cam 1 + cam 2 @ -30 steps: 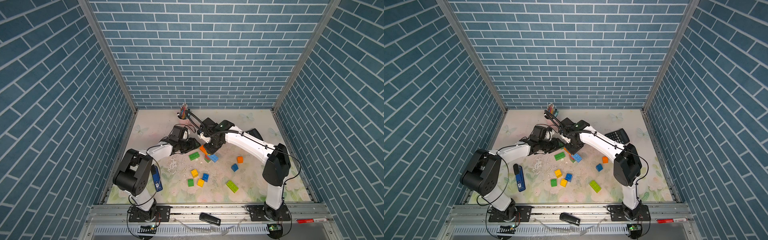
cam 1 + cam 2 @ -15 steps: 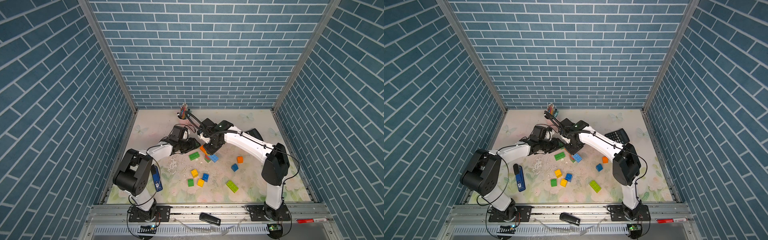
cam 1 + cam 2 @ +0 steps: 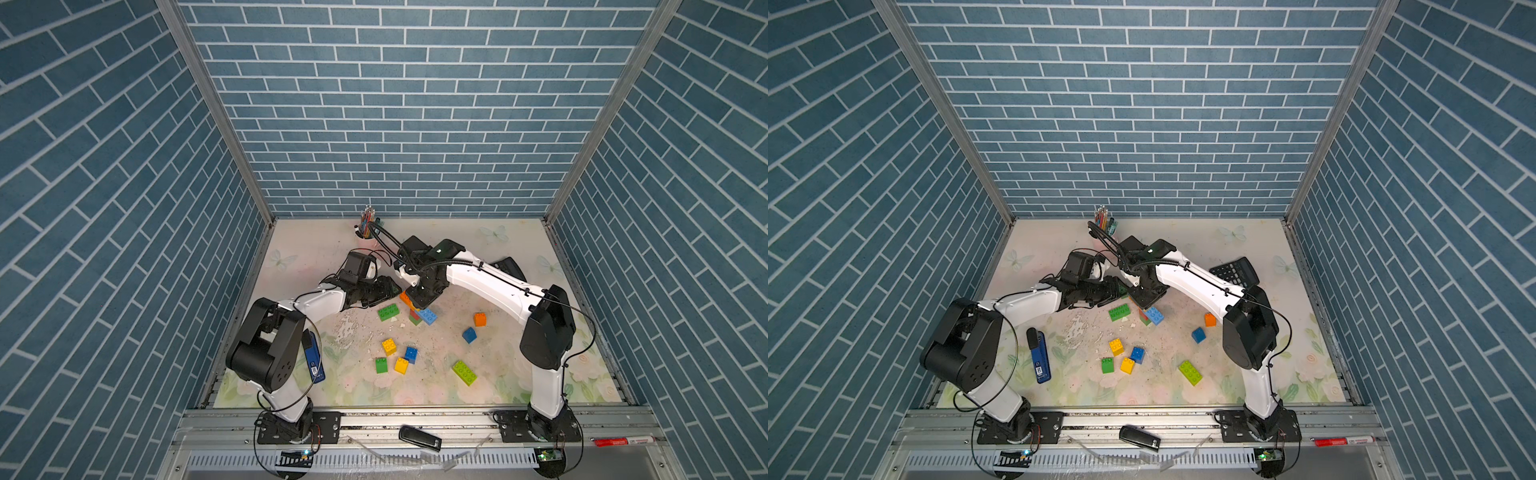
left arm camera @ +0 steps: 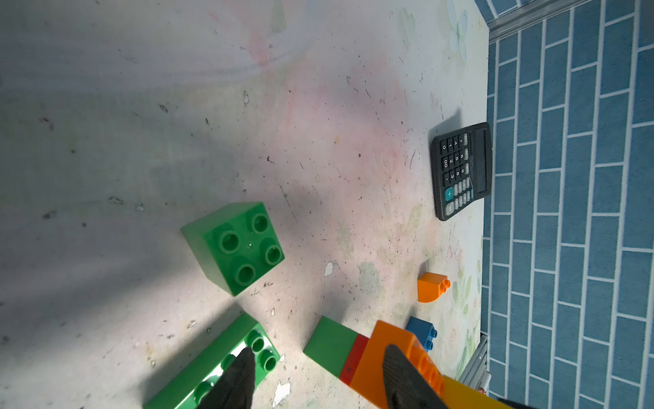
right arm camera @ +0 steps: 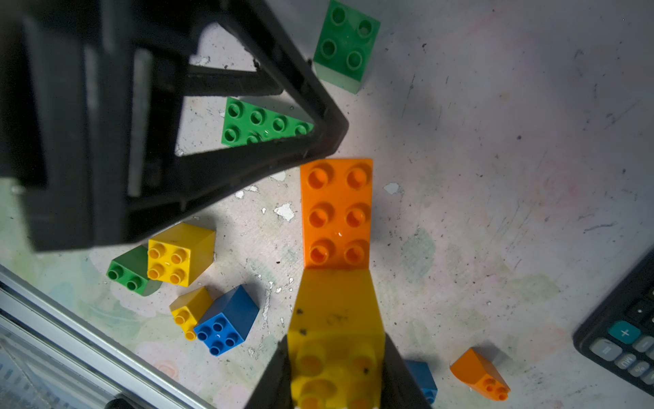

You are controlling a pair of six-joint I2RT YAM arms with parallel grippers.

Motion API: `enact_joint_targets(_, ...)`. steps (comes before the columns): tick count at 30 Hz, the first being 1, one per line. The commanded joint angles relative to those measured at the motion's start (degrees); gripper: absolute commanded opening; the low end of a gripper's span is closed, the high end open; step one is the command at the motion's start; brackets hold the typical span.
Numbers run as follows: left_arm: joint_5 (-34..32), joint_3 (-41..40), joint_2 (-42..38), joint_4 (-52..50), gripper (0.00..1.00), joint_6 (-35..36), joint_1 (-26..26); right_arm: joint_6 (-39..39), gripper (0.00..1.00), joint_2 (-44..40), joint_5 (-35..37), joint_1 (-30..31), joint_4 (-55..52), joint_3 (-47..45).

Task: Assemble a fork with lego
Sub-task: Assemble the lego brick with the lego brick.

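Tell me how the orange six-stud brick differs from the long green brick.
The orange brick has two rows of three studs; the long green brick has two rows of four. The orange brick is joined to the yellow brick gripped by the right pincer; the long green brick lies loose on the table. Both are oblong and studded.
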Motion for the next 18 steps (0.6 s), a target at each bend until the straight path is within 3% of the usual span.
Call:
enact_joint_targets(1, -0.4, 1.3, -0.8, -0.9, 0.60, 0.9, -0.2, 1.7, 0.29, 2.5, -0.3, 0.0, -2.5, -1.4)
enact_joint_targets(5, -1.6, 1.1, -1.1, -1.6, 0.60, 0.7, -0.2, 2.5, 0.60, -1.4, -2.4, -0.5, 1.8, -0.7)
enact_joint_targets(7, -2.0, 0.9, -1.1, -1.7, 0.60, 0.5, 0.0, 2.9, 0.80, -3.8, -2.9, -0.8, 4.2, -1.0)
enact_joint_targets(9, -2.2, 0.8, -1.1, -1.7, 0.61, 0.3, 0.3, 3.4, 0.88, -6.2, -2.6, -1.1, 6.8, -2.3)
enact_joint_targets(12, -2.8, 0.7, -1.3, -2.1, 0.64, 0.2, 0.5, 4.7, 0.88, -11.0, -1.3, -2.0, 11.8, -6.9)
enact_joint_targets(18, -6.9, -0.8, -4.2, -4.3, 0.71, -0.2, 2.1, 9.1, 0.73, -25.4, -1.5, -5.7, 27.5, -25.4)
